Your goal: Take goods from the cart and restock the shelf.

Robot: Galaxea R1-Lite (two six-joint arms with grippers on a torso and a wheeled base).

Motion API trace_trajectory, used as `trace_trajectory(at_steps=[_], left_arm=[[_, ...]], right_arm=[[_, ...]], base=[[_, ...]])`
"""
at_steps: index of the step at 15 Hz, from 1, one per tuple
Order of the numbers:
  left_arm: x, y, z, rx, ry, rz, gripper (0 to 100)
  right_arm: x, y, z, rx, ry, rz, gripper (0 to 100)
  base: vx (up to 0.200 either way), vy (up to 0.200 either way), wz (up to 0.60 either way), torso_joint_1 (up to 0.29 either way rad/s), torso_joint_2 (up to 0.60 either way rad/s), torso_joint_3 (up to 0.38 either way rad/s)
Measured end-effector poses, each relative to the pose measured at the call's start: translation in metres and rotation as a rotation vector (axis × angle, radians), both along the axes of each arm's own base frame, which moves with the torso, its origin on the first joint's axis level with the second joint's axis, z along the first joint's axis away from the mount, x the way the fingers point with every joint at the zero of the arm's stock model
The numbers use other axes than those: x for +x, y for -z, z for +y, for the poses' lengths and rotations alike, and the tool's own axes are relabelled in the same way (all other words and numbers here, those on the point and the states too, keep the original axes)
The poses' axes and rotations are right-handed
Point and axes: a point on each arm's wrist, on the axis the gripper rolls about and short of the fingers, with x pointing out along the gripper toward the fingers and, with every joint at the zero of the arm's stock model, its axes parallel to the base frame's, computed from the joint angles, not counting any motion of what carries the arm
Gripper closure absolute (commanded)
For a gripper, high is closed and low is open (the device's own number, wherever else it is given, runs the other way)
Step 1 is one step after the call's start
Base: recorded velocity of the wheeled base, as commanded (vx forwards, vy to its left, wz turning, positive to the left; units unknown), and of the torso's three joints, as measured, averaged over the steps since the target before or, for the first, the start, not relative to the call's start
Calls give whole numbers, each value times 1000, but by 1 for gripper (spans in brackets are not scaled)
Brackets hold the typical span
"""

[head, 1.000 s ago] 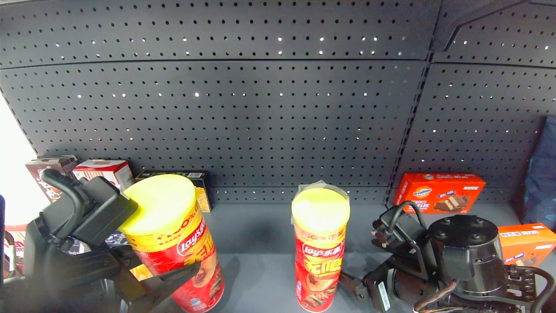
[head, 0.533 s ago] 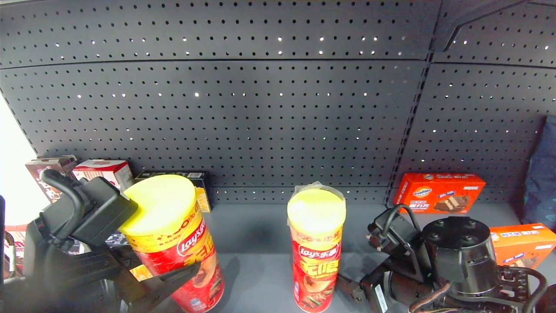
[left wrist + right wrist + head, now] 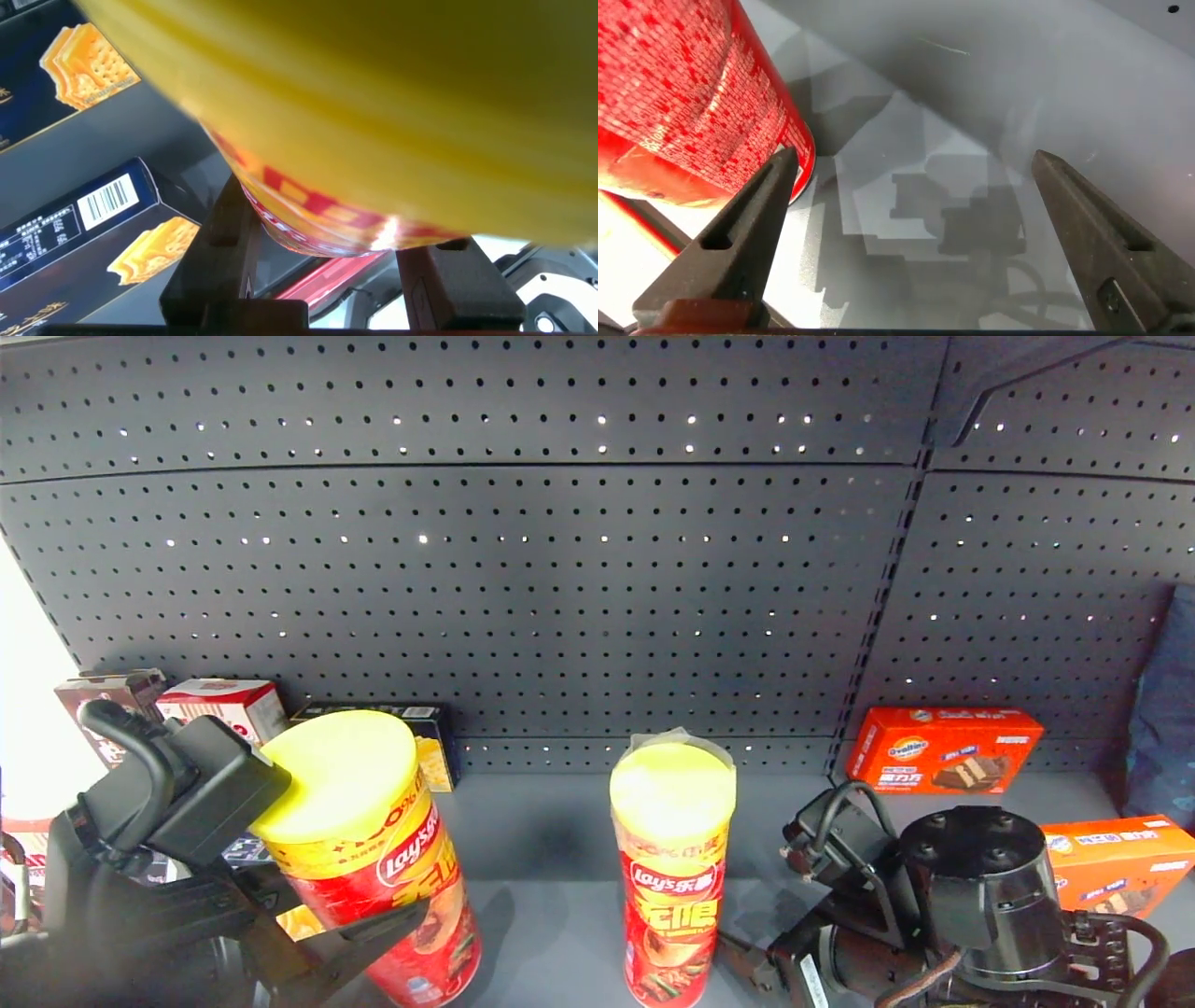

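With left gripper [image 3: 327, 266] clamped on a chip can [image 3: 364, 840] at 8 o'clock and right gripper [image 3: 915, 187] spread beside, perhaps touching, the second can [image 3: 672, 859] standing at 6 o'clock on the shelf [image 3: 560, 915], draw back straight, avoiding a nudge.

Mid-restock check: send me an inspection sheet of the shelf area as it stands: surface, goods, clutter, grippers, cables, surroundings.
Surface: grey shelf board, no spills seen.
Job's things: left can held in a gripper; middle can stands upright on the shelf board.
Clutter: boxes at back left; orange boxes on the right; blue bag at the right edge.
Grippers: left gripper shut on the left can; right gripper open, low beside the middle can.
Cables: black loop on the left wrist, another on the right, both off the goods.
Surroundings: perforated back panel.
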Motion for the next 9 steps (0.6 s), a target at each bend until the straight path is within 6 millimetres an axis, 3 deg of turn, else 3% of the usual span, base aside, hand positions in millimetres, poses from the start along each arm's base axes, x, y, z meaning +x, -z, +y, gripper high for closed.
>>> trace_trajectory(at_steps=[5,9], left_arm=[[-4,2,6,-6,-13,-6,100],[-4,-3,6,-22,-13,-26,100]], right_arm=[[5,-29,-32,91,115,-97,0],[-4,-64,-95,188,336,-245,0]], base=[[0,0,0,0,0,0],[0,0,0,0,0,0]])
